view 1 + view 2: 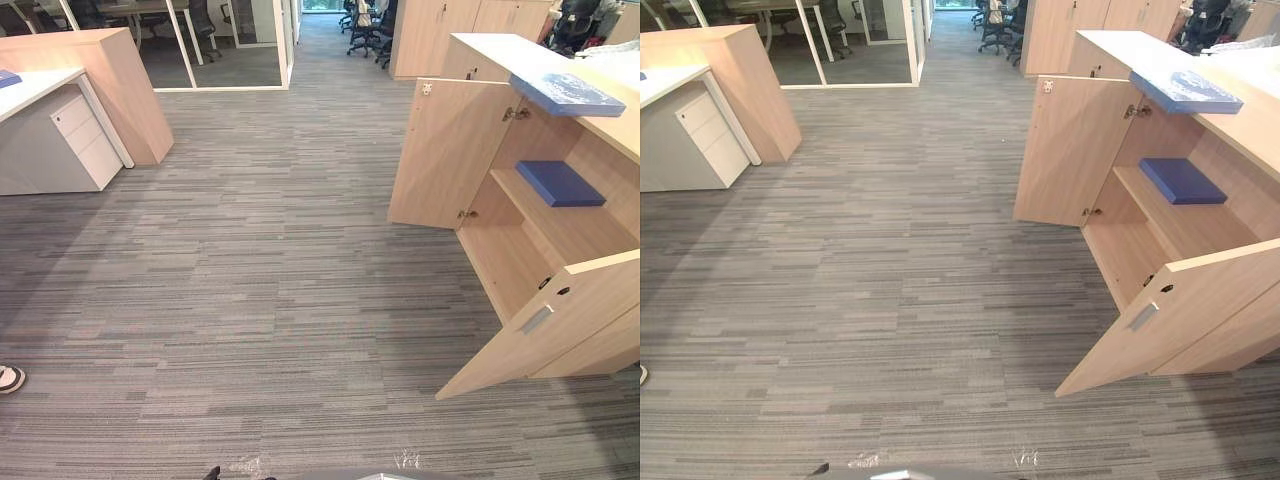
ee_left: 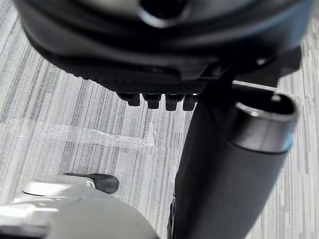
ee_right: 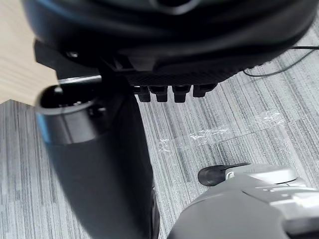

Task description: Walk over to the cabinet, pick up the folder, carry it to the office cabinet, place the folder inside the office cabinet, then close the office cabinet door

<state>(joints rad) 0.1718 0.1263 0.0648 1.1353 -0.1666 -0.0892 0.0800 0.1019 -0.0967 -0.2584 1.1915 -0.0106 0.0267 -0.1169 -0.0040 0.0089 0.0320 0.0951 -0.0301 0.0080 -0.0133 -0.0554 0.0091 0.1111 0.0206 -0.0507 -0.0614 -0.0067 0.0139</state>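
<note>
Blue folder (image 1: 560, 183) is being borne on the shelf (image 1: 575, 228) inside the cabinet (image 1: 445, 150), both doors being held open; a second folder (image 1: 566, 95) is being carried on the cabinet top. Left hand (image 2: 149, 50) and right hand (image 3: 174, 50) are being held above the carpet (image 1: 250, 250), fingers relaxed, nothing grasped

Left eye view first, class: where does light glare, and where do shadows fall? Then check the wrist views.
Left eye view: the cabinet top glares near white by the upper folder; the shelf folder is evenly lit; the carpet darkens beside the drawers. Left wrist view: tape glints on the carpet. Right wrist view: tape glints too.
</note>
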